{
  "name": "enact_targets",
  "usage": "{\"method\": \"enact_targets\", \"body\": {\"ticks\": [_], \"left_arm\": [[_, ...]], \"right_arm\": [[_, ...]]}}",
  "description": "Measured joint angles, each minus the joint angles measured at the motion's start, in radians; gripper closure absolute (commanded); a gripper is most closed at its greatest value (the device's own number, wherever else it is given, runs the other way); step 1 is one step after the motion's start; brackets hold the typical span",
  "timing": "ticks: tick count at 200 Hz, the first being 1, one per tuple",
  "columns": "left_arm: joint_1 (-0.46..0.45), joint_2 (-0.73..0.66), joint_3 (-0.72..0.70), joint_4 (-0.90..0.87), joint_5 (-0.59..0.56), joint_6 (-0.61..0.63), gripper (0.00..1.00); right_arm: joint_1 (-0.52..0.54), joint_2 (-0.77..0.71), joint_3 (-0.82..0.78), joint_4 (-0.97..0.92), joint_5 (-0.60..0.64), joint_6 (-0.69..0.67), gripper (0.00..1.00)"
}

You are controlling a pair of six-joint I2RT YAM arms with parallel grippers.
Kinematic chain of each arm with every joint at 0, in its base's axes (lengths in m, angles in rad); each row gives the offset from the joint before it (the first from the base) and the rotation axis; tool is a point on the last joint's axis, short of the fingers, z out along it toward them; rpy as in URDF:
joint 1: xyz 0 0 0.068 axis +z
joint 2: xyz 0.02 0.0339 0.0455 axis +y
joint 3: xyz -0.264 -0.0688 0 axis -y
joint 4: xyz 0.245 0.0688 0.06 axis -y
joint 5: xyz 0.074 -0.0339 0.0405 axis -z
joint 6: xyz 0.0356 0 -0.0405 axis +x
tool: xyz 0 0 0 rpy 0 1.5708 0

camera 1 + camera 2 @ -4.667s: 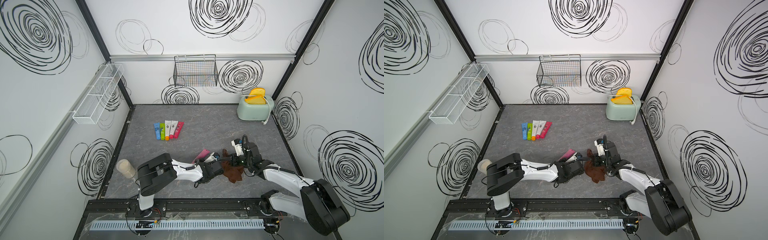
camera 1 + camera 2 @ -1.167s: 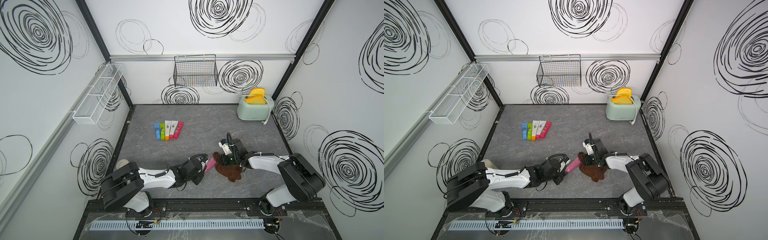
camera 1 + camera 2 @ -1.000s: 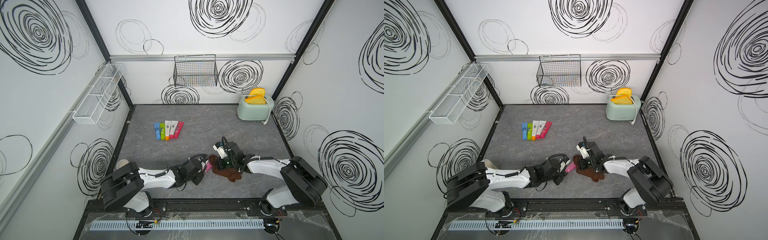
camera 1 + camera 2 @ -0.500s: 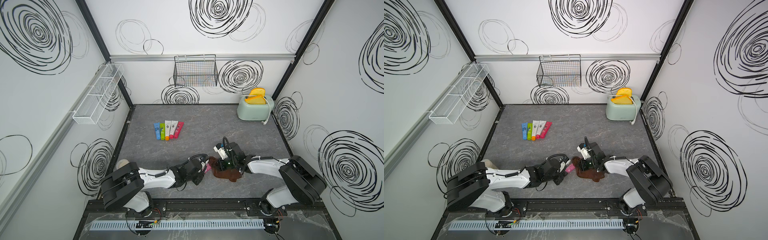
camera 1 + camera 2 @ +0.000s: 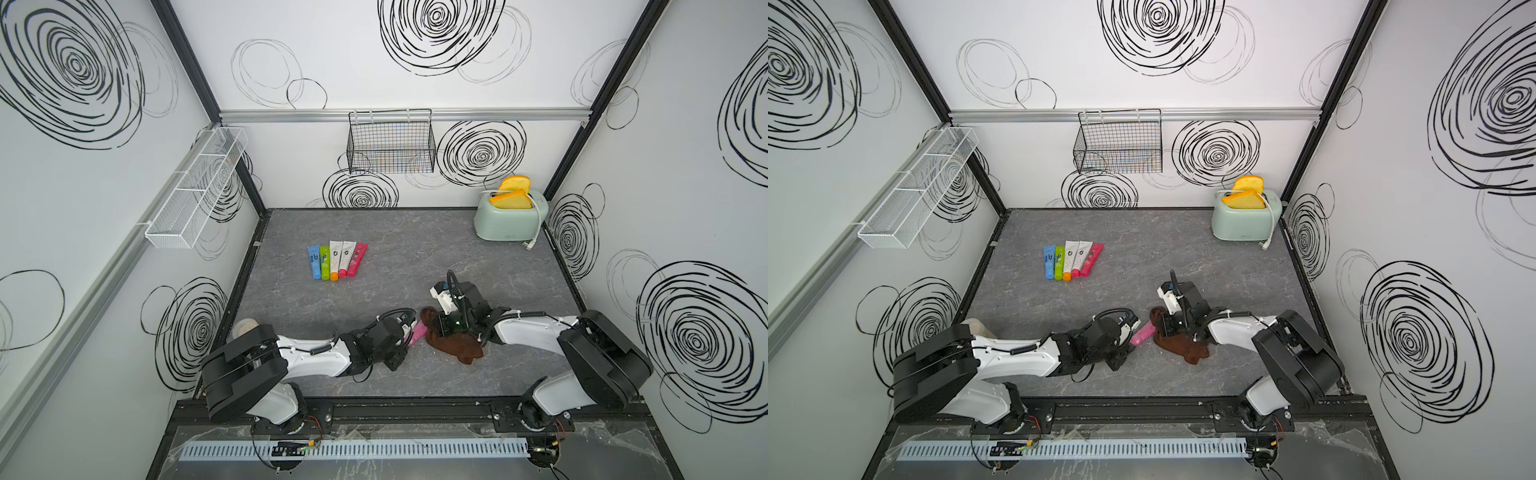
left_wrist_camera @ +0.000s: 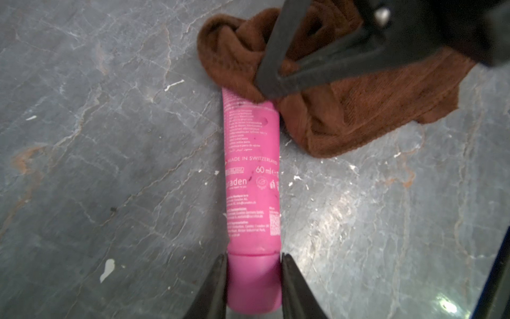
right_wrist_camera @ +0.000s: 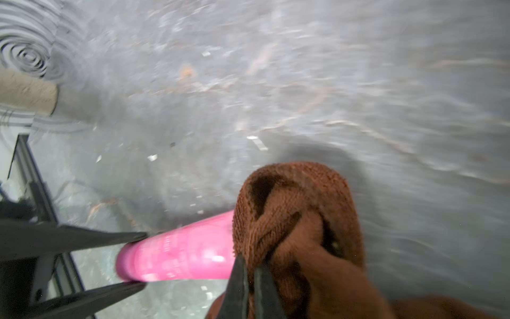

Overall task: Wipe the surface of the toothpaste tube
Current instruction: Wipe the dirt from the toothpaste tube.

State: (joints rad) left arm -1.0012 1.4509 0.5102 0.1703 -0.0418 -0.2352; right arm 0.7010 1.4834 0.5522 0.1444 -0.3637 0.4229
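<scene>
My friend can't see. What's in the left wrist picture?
A pink tube over a grey table, its cap in the jaws of the left gripper. The right gripper presses a brown cloth on its far end.

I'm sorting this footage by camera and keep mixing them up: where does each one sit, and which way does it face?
Top views: stereo head high above the front rail, looking down at the table; left arm and right arm show whole.
Left wrist: on the left arm, looking along the left gripper, shut on the pink toothpaste tube; right gripper beyond.
Right wrist: on the right arm, looking along the right gripper, shut on the brown cloth; left gripper opposite.
Shared: every view shows cloth touching tube.
</scene>
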Motion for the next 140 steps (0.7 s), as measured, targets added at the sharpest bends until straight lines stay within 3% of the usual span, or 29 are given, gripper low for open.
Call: {"method": "enact_targets", "body": {"ticks": [27,55,81,120,140], "left_arm": [[0.000,0.000,0.000,-0.009,0.002,0.001,1.00],[0.000,0.000,0.000,-0.010,0.003,0.003,1.00],[0.001,0.000,0.000,-0.008,0.003,0.003,1.00],[0.003,0.000,0.000,0.011,0.003,0.002,1.00],[0.003,0.000,0.000,0.013,0.004,0.002,1.00]], "right_arm": [[0.113,0.000,0.009,0.010,-0.006,0.028,1.00],[0.128,0.010,0.009,0.020,-0.016,0.037,1.00],[0.071,0.018,0.009,0.017,-0.050,0.021,1.00],[-0.131,0.023,0.009,-0.032,-0.049,-0.040,1.00],[-0.184,0.031,0.009,-0.047,-0.032,-0.057,1.00]]}}
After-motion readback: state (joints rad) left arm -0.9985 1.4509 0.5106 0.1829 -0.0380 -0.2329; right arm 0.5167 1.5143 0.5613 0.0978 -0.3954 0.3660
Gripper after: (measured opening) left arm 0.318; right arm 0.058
